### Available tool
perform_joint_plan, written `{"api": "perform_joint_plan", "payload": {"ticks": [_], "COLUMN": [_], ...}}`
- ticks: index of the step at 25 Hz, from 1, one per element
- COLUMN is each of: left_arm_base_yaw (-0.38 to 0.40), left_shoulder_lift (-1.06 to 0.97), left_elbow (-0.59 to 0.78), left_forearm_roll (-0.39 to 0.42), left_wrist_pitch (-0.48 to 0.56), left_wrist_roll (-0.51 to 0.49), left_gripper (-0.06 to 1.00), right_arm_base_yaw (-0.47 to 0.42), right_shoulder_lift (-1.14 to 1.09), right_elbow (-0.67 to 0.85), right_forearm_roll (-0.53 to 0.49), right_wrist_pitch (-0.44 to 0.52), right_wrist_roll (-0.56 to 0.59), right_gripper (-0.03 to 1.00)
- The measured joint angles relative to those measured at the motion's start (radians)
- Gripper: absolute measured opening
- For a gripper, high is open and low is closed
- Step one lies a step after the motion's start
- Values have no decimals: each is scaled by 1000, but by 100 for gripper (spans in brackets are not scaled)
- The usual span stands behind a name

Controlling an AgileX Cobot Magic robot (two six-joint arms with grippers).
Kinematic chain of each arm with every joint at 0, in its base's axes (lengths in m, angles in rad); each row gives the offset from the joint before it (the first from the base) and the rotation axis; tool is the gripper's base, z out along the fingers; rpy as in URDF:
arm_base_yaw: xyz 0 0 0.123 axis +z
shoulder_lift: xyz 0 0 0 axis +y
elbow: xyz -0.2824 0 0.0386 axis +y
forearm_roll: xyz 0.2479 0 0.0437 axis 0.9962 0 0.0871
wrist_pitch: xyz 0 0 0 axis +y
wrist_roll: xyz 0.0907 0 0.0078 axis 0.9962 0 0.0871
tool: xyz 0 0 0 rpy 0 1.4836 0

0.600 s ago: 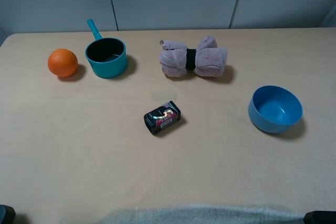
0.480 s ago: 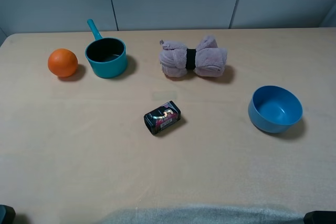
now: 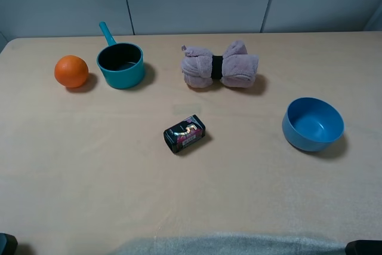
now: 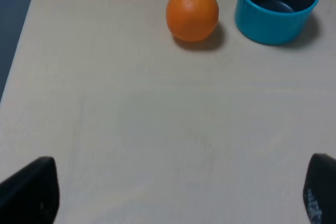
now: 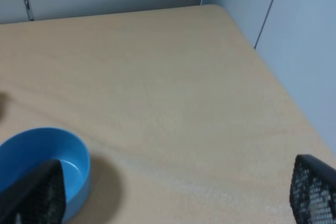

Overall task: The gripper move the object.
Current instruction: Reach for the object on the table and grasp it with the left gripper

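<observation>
Orange fruit (image 3: 71,71) sits far left on the tabletop (image 3: 89,183), with a teal pot (image 3: 121,65) just beside it. In the middle lies the small black box (image 3: 184,133), untouched and well apart from everything. Behind it is a rolled pink towel (image 3: 220,65), and to the right a blue bowl (image 3: 313,123). The left gripper (image 4: 176,190) and right gripper (image 5: 176,192) both show jaws spread wide, holding nothing. I'd judge the approach hasn't begun. One arm must next reach over the box, descend and close on it.
</observation>
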Motion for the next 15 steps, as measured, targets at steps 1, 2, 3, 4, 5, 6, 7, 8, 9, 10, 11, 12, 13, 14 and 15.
{"api": "perform_joint_plan", "payload": {"ticks": [1, 2, 3, 4, 5, 6, 7, 8, 9, 10, 11, 12, 13, 14, 15], "left_arm_base_yaw": [0, 0, 0, 0, 0, 0, 0, 0, 0, 0, 0, 0, 0, 0, 0], "left_shoulder_lift": [0, 0, 0, 0, 0, 0, 0, 0, 0, 0, 0, 0, 0, 0, 0], "left_elbow": [0, 0, 0, 0, 0, 0, 0, 0, 0, 0, 0, 0, 0, 0, 0], "left_forearm_roll": [0, 0, 0, 0, 0, 0, 0, 0, 0, 0, 0, 0, 0, 0, 0], "left_wrist_pitch": [0, 0, 0, 0, 0, 0, 0, 0, 0, 0, 0, 0, 0, 0, 0], "left_wrist_roll": [0, 0, 0, 0, 0, 0, 0, 0, 0, 0, 0, 0, 0, 0, 0], "left_gripper": [99, 99, 99, 99, 99, 99, 99, 99, 99, 99, 99, 99, 99, 99, 99], "right_arm_base_yaw": [0, 0, 0, 0, 0, 0, 0, 0, 0, 0, 0, 0, 0, 0, 0], "right_shoulder_lift": [0, 0, 0, 0, 0, 0, 0, 0, 0, 0, 0, 0, 0, 0, 0], "right_elbow": [0, 0, 0, 0, 0, 0, 0, 0, 0, 0, 0, 0, 0, 0, 0], "right_forearm_roll": [0, 0, 0, 0, 0, 0, 0, 0, 0, 0, 0, 0, 0, 0, 0], "right_wrist_pitch": [0, 0, 0, 0, 0, 0, 0, 0, 0, 0, 0, 0, 0, 0, 0], "right_wrist_roll": [0, 0, 0, 0, 0, 0, 0, 0, 0, 0, 0, 0, 0, 0, 0], "right_gripper": [65, 65, 65, 65, 65, 65, 65, 65, 65, 65, 65, 65, 65, 65, 65]}}
